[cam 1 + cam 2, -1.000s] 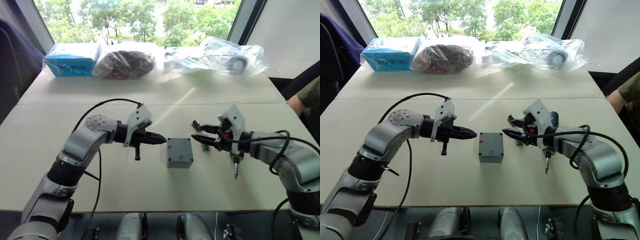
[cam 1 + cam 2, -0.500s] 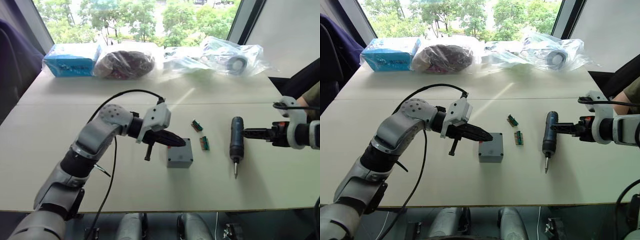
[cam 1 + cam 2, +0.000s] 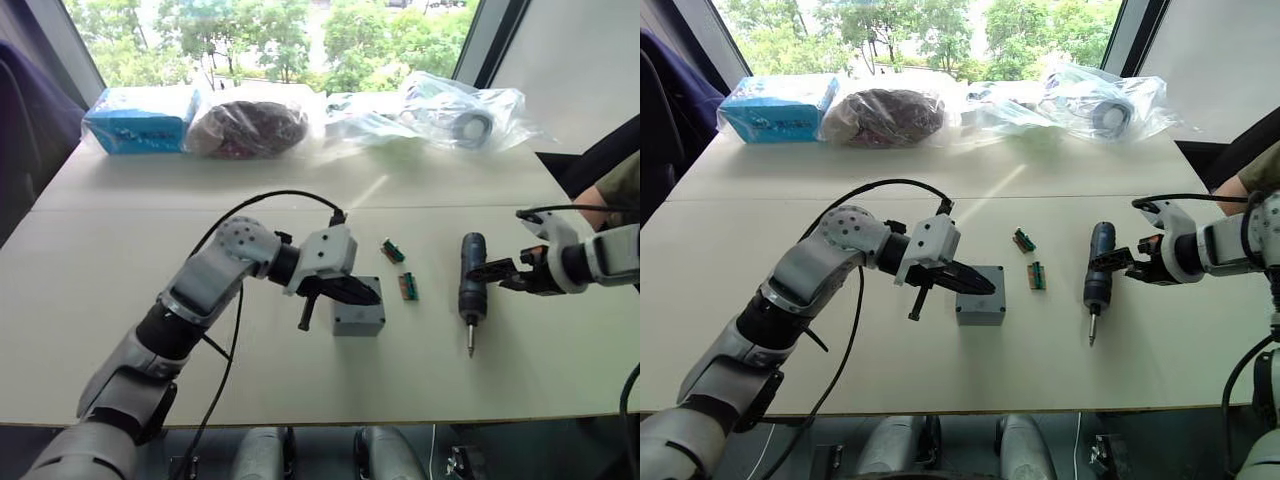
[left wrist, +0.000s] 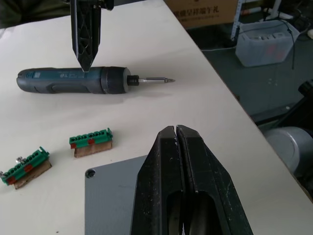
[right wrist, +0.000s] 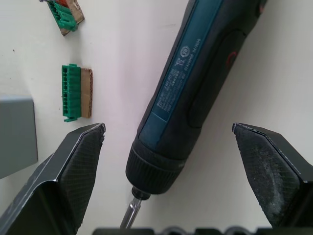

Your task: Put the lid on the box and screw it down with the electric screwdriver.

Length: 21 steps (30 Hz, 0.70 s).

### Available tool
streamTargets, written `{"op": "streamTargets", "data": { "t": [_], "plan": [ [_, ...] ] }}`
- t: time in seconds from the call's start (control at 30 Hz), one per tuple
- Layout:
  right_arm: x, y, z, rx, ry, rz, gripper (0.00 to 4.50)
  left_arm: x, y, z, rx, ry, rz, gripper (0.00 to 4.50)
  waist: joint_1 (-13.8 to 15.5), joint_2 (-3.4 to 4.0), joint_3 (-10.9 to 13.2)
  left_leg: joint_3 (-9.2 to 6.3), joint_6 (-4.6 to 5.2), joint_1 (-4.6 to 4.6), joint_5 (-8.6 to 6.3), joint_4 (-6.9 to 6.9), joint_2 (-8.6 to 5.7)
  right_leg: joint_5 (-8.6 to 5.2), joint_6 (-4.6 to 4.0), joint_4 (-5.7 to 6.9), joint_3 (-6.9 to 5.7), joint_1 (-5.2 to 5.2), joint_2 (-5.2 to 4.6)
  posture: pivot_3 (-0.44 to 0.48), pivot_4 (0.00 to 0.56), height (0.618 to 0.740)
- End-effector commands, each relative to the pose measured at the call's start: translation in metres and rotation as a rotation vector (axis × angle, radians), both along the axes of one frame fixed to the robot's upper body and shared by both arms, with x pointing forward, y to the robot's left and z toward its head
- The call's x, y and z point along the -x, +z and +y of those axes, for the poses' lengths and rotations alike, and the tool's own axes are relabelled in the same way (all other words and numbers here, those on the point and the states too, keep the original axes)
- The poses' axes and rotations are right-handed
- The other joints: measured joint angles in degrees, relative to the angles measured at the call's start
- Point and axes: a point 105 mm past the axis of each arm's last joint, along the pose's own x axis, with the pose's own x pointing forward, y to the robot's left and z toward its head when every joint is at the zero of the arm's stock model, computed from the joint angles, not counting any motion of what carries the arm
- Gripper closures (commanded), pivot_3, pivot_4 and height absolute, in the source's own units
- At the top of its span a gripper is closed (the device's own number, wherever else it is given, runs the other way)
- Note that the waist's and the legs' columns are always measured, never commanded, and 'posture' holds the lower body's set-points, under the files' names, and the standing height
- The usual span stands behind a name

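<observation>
Left gripper point(image 4: 176, 134) is seen with fingers pressed fully together, nothing held, tips hovering over the lid point(image 4: 115, 196), which sits on the box point(image 3: 358, 308) near the worktop point(image 3: 120, 300) centre. The box is not pinned down while the driver is fetched.

Lid: flat matte grey plastic, a screw hole visible at one corner in the left wrist view. Box: square, deeper, smooth grey walls. Whether the lid is seated square on the posts cannot be told.

Just right of the box, two small green terminal blocks point(image 3: 407, 286) are lying loose, ribbed plastic on brown backing.

Further right, the electric screwdriver point(image 3: 470, 290) is lying flat on the worktop, bit pointing toward the near edge. Body: thick smooth cylinder, dark blue-black, with a printed label and a side button; the collar is ridged, the bit thin bare metal.

Right gripper point(image 5: 181, 161) is spread wide, one textured finger on each side of the screwdriver near the collar, not closed on it.

Step in hand: the screwdriver grasp. Best done by closing on the fat part of the body, above the collar, centred so it is not rolled out. The button should be kept reachable. Any left-hand pressure should be kept straight down so the lid is not skewed.
</observation>
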Motion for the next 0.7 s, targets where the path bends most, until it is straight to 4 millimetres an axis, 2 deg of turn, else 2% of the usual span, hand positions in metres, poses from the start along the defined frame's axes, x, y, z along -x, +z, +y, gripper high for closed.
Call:
{"op": "streamTargets", "data": {
  "t": [0.03, 0.27, 0.47, 0.5, 0.53, 0.7],
  "plan": [
    [-0.001, -0.002, 0.001, 0.043, 0.022, 0.021, 0.08, 0.002, 0.008, -0.001, 0.025, 0.008, -0.034, 4.5, 0.06, 0.0, 0.0, 0.0, 0.0, -0.01, 0.0, 0.0, -0.01, 0.0, 0.0, 0.0, 0.0, 0.0, -0.01, 0.0, 0.15, 0.74],
    [-0.006, -0.019, 0.01, 0.108, 0.074, 0.08, 0.08, 0.0, 0.005, 0.001, 0.034, 0.054, -0.03, 4.5, -0.13, 0.0, 0.0, 0.01, 0.01, -0.02, -0.01, 0.01, 0.0, 0.0, 0.01, 0.01, 0.0, -0.01, -0.01, 0.0, 0.15, 0.74],
    [0.009, -0.038, 0.018, 0.16, 0.185, 0.177, 0.08, -0.003, 0.001, 0.002, 0.03, 0.085, -0.037, 4.5, -0.16, 0.0, 0.0, 0.0, 0.01, 0.01, -0.01, 0.02, 0.01, 0.0, 0.01, 0.01, 0.0, 0.01, 0.0, 0.0, 0.15, 0.74],
    [0.012, -0.042, 0.017, 0.169, 0.189, 0.193, 0.56, -0.003, 0.001, 0.002, 0.032, 0.088, -0.036, 4.5, -0.16, 0.0, 0.0, -0.01, 0.01, 0.01, -0.01, 0.02, 0.01, 0.0, 0.01, 0.01, -0.01, 0.01, 0.0, 0.0, 0.15, 0.74],
    [0.013, -0.046, 0.016, 0.178, 0.188, 0.207, 0.68, -0.003, 0.001, 0.001, 0.034, 0.09, -0.036, 4.5, -0.16, -0.01, 0.0, -0.02, 0.01, 0.02, -0.01, 0.02, 0.01, 0.0, 0.01, 0.01, -0.02, 0.02, 0.01, 0.0, 0.15, 0.74],
    [0.008, -0.052, 0.01, 0.191, 0.145, 0.204, 2.18, -0.006, 0.001, 0.003, 0.039, 0.11, -0.033, 4.5, -0.11, -0.25, -0.15, -0.04, 0.01, 0.03, -0.01, 0.03, 0.01, 0.0, 0.0, -0.01, -0.04, 0.07, 0.0, 0.0, 0.15, 0.74]
  ]
}}
